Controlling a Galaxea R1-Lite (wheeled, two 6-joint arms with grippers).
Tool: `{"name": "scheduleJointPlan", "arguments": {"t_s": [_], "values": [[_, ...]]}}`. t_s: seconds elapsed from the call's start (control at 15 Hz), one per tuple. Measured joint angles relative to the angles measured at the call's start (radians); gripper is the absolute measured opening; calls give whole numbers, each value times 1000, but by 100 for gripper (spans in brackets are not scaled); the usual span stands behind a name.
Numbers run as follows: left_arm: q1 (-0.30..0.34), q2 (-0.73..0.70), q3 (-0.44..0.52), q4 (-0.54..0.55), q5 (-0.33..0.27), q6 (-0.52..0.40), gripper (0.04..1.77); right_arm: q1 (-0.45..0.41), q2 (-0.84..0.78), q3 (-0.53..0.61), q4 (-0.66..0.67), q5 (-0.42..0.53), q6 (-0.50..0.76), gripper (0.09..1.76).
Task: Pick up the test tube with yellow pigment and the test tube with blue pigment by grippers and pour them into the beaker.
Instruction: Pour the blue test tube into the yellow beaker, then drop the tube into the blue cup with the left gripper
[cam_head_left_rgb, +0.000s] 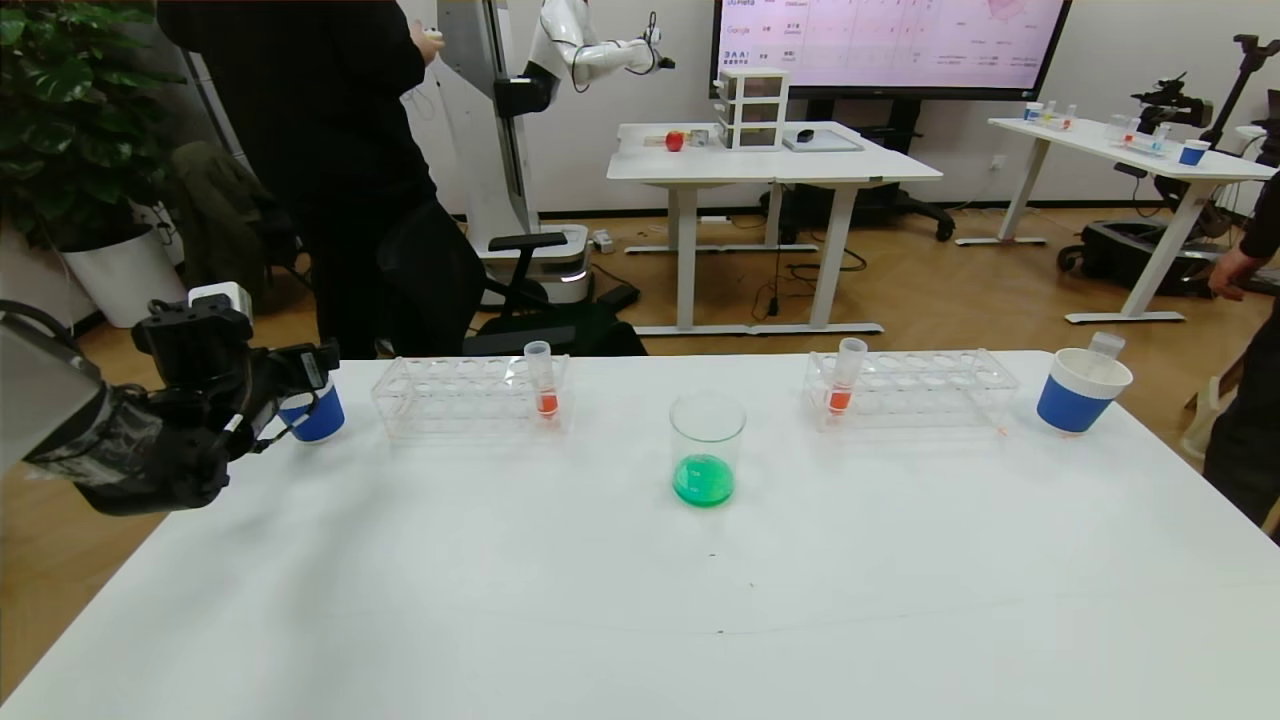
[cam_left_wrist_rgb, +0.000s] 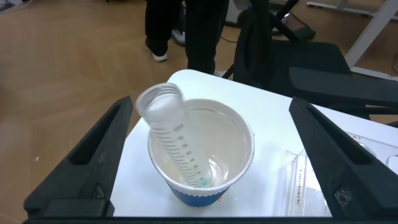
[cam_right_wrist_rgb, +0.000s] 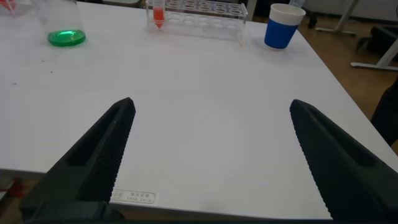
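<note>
Left gripper (cam_left_wrist_rgb: 205, 155) above left paper cup (cam_left_wrist_rgb: 202, 186), jaws spread wide; empty tube (cam_left_wrist_rgb: 177, 143) leaning in cup between fingers. Right gripper (cam_right_wrist_rgb: 211, 155) low over table (cam_right_wrist_rgb: 205, 93), jaws apart, beaker (cam_right_wrist_rgb: 65, 25) far ahead.

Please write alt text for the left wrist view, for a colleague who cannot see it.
The open left tool hovers above a blue-and-white paper cup holding a drained, clear graduated plastic test tube that leans on its rim. The cup stands near a white table's corner.
</note>
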Motion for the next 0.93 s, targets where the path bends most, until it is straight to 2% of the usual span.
{"name": "scheduleJointPlan", "arguments": {"t_s": [0.13,0.27,0.47,0.67,0.93], "values": [[-10,-10,-5,0,5,-1,175,0,0,0,0,0,0,174],[-47,-35,-13,1,10,-3,175,0,0,0,0,0,0,174],[-160,-92,-17,11,23,-6,175,0,0,0,0,0,0,174],[-300,-160,-14,48,121,-4,175,0,0,0,0,0,0,174],[-371,-330,25,125,142,22,175,0,0,0,0,0,0,174]]}}
